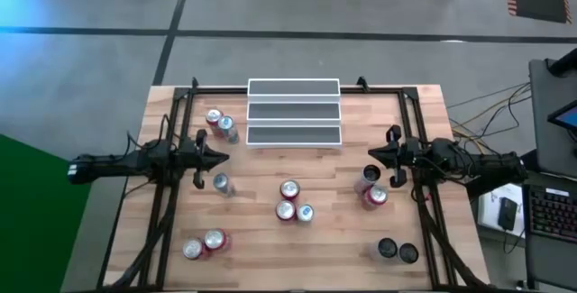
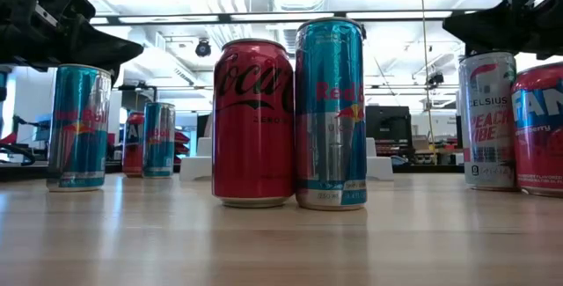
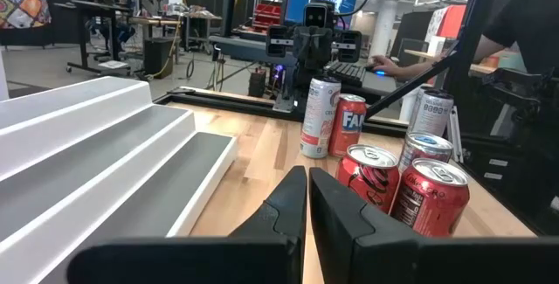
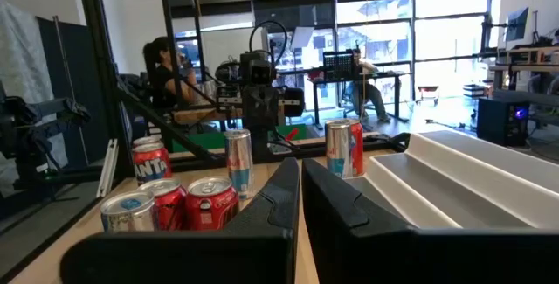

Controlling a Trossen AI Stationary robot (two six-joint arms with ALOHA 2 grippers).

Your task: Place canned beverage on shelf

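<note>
The shelf (image 1: 293,113), a white three-step rack with grey treads, stands at the table's far middle, with no can on it. It also shows in the left wrist view (image 3: 105,153) and in the right wrist view (image 4: 454,179). Several cans stand upright on the table. Three of them (image 1: 290,201) stand in the middle; in the low view these include a red Coca-Cola can (image 2: 255,123) and a blue Red Bull can (image 2: 330,114). My left gripper (image 1: 224,159) is shut and empty, left of the shelf and above a blue can (image 1: 221,183). My right gripper (image 1: 370,157) is shut and empty, right of the shelf, near a white can (image 1: 364,180) and a red can (image 1: 376,196).
Two cans (image 1: 221,122) stand at the shelf's left end. Two more (image 1: 204,243) stand near the front left, and two dark ones (image 1: 397,251) near the front right. A black frame (image 1: 180,104) runs round the table. A person (image 4: 166,74) sits beyond the table's left side.
</note>
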